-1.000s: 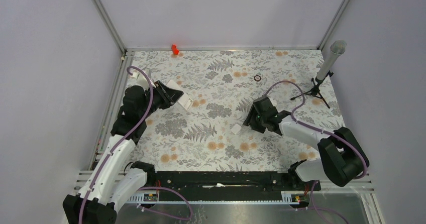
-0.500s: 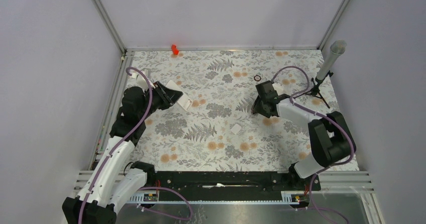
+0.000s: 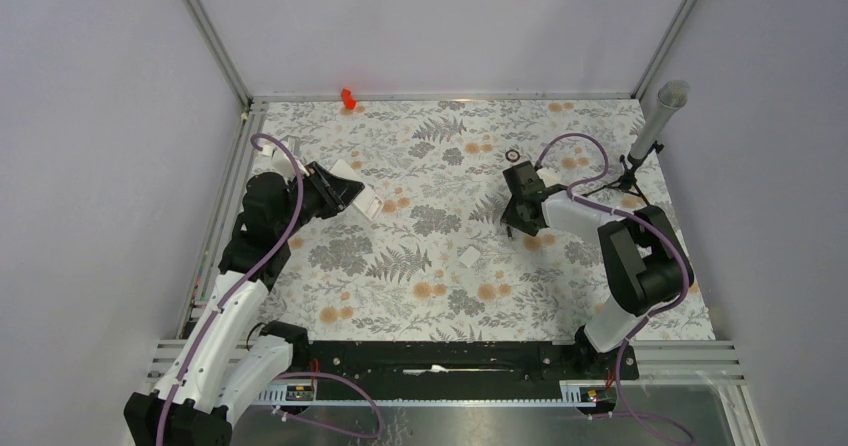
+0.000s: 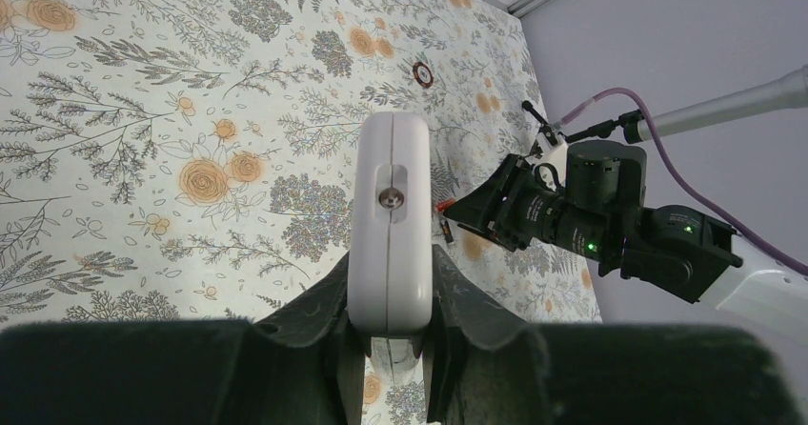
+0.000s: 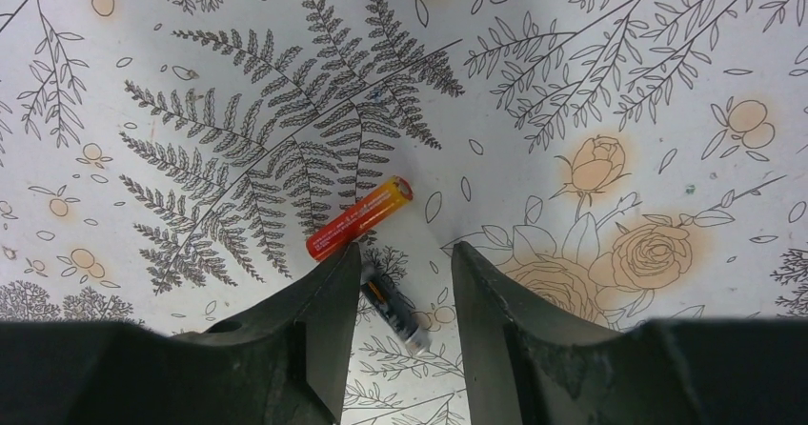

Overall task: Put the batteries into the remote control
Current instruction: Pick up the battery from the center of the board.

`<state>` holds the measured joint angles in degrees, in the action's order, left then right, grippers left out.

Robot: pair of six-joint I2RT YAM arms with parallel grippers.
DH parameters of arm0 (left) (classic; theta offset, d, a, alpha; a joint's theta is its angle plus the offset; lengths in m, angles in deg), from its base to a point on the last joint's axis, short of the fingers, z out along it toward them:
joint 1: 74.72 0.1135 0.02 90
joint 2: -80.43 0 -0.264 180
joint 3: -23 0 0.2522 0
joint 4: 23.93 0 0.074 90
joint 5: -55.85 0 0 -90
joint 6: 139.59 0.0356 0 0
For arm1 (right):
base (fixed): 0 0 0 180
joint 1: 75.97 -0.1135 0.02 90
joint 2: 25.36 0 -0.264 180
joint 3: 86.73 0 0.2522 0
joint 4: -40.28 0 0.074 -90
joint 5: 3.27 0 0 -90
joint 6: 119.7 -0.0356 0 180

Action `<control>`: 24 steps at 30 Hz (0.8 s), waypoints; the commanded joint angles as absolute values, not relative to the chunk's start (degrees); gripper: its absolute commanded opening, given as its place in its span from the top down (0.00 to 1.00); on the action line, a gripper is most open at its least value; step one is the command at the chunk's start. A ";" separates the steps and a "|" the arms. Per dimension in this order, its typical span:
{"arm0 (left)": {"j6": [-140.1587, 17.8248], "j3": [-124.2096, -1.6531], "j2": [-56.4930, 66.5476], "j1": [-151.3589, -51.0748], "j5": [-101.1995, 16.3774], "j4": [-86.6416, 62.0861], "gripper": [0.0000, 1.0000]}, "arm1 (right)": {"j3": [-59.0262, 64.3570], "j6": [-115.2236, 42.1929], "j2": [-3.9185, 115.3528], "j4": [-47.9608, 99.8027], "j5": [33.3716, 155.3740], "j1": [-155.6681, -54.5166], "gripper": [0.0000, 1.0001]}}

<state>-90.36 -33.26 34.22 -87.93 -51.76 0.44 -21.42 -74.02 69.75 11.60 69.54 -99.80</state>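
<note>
On floral tabletop (image 3: pixel 450 181) (grey walls (image 3: pixel 440 26) around), two batteries (image 5: pixel 360 218)

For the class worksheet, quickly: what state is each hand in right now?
Left hand: closed on the remote.
Right hand: open, holding nothing, over the batteries.
</note>
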 commanded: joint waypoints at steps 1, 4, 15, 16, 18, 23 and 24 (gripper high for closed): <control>-90.10 -33.14 34.58 -87.96 -52.22 -4.02 0.94 | -19.81 -73.48 70.90 10.81 66.53 -99.61 0.53; -90.10 -33.09 34.55 -87.99 -52.26 -4.02 0.94 | -20.01 -73.21 70.87 10.87 66.71 -99.61 0.55; -90.19 -33.22 34.47 -87.98 -52.27 -3.99 0.94 | -21.33 -68.29 67.77 10.44 69.82 -99.61 0.49; -90.24 -33.21 34.47 -87.94 -52.29 -3.86 0.94 | -21.47 -67.87 67.31 10.72 69.94 -99.61 0.48; -90.19 -33.21 34.47 -87.99 -52.26 -3.86 0.94 | -21.79 -67.44 66.73 11.24 69.36 -99.60 0.46; -90.15 -33.40 34.55 -87.99 -52.33 -3.73 0.94 | -19.28 -65.73 68.32 11.75 68.73 -99.66 0.44; -90.11 -33.45 34.55 -87.99 -52.26 -3.61 0.94 | -18.68 -65.49 68.79 11.77 68.78 -99.64 0.44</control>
<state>-90.36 -33.26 34.22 -87.93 -51.78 0.44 -21.48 -67.68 69.05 11.73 69.85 -99.80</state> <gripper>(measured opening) 0.227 0.556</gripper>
